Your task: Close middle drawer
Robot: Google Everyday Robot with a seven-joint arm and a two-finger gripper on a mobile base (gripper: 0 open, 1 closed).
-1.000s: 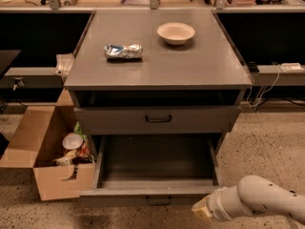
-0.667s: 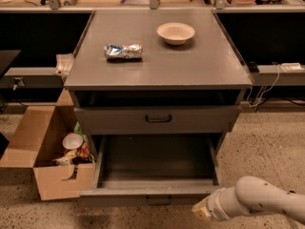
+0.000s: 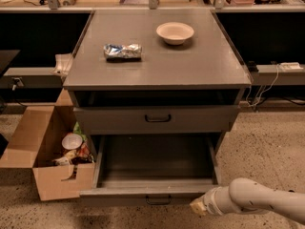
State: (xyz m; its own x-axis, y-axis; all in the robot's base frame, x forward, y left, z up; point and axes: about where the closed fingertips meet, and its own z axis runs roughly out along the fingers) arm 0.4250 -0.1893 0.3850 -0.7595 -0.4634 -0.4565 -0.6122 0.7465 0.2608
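No text, label, brand or number can be read on anything here. The end effector (image 3: 198, 207) is at five o'clock, just beside the right front corner of the middle drawer (image 3: 124, 197).

Bowl (image 3: 175, 32), foil packet (image 3: 123, 51), cardboard box (image 3: 61, 185).

Open floor (image 3: 119, 219) before the pulled-out middle drawer (image 3: 119, 194), tool (image 3: 197, 207) at its right front corner (cardboard box (image 3: 52, 182) left)
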